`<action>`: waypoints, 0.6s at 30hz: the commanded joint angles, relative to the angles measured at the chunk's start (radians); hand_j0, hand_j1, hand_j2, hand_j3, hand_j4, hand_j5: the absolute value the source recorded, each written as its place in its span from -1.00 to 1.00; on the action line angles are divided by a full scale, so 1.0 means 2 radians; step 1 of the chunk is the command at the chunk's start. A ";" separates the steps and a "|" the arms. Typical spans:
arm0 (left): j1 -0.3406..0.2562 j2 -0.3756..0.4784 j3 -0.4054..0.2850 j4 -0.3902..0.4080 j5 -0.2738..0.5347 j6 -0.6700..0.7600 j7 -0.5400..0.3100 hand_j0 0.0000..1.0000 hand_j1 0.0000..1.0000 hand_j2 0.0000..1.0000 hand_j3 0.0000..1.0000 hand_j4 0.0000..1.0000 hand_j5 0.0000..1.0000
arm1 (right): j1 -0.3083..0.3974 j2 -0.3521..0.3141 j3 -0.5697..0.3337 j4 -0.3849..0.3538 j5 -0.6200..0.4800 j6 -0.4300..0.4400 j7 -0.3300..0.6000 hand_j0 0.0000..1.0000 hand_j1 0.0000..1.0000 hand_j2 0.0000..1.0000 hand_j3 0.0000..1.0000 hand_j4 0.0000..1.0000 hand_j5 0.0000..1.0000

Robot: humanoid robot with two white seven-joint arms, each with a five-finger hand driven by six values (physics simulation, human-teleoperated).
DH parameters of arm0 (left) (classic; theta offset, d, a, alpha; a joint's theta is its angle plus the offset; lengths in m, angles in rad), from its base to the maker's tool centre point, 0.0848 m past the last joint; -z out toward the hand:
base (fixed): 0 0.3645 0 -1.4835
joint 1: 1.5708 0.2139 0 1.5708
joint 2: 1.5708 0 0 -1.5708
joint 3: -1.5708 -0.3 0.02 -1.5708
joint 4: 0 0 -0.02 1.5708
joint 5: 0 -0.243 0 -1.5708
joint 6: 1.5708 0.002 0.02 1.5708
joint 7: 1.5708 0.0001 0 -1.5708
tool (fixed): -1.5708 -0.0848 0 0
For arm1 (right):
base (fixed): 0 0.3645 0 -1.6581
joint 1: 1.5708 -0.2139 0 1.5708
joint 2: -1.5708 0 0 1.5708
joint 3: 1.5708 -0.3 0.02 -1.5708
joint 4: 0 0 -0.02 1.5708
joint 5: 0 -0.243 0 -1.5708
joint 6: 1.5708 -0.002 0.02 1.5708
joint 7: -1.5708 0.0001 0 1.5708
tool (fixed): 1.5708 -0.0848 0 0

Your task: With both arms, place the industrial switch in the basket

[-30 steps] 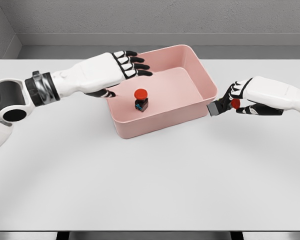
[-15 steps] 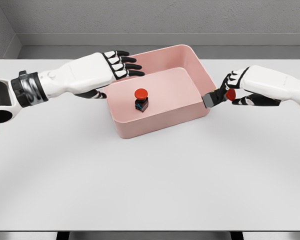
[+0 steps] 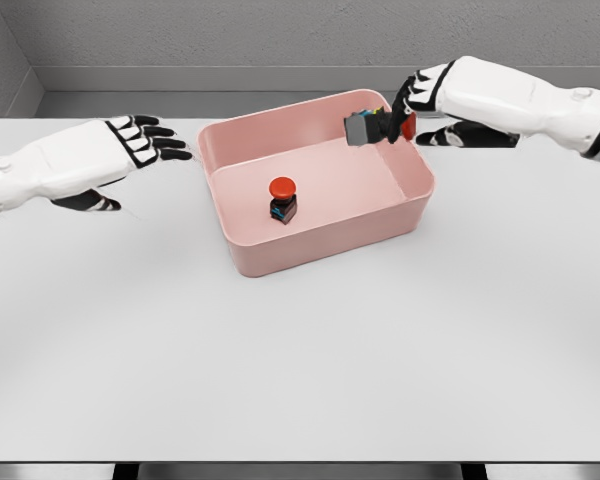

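Note:
A pink basket [image 3: 325,250] stands on the white table, slightly left-turned. Inside it one industrial switch [image 3: 282,199] stands upright, red button on a dark base. A second switch [image 3: 370,124], grey body with a red button, is held tilted sideways above the basket's far right corner by my right hand [image 3: 400,112], whose fingers are shut on it. My left hand [image 3: 130,150] hovers over the table to the left of the basket, fingers spread and holding nothing.
The white table [image 3: 300,360] stretches wide in front of the basket. A grey wall runs along the back edge, and the table's front edge lies near the bottom of the view.
My right hand lifted the grey switch from beside the basket's right wall up and left over its far right corner. My left hand drew back leftward off the basket.

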 commanded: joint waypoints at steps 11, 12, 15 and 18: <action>-0.001 0.010 0.025 0.001 0.005 0.001 0.001 1.00 1.00 1.00 1.00 1.00 1.00 | -0.016 -0.032 0.020 0.055 0.003 0.002 -0.050 1.00 1.00 1.00 1.00 1.00 1.00; -0.001 0.010 0.025 0.002 0.005 0.001 0.000 1.00 1.00 1.00 1.00 1.00 1.00 | -0.016 -0.042 0.019 0.055 0.001 0.002 -0.050 1.00 1.00 1.00 1.00 1.00 1.00; -0.002 0.010 0.025 0.007 0.005 0.001 0.000 1.00 1.00 1.00 1.00 1.00 1.00 | -0.014 -0.055 0.024 0.055 0.000 0.002 -0.051 1.00 1.00 1.00 1.00 1.00 1.00; -0.001 0.010 0.025 0.007 0.006 0.001 0.000 1.00 1.00 1.00 1.00 1.00 1.00 | 0.004 -0.065 0.026 0.055 0.000 0.002 -0.051 1.00 1.00 1.00 1.00 1.00 1.00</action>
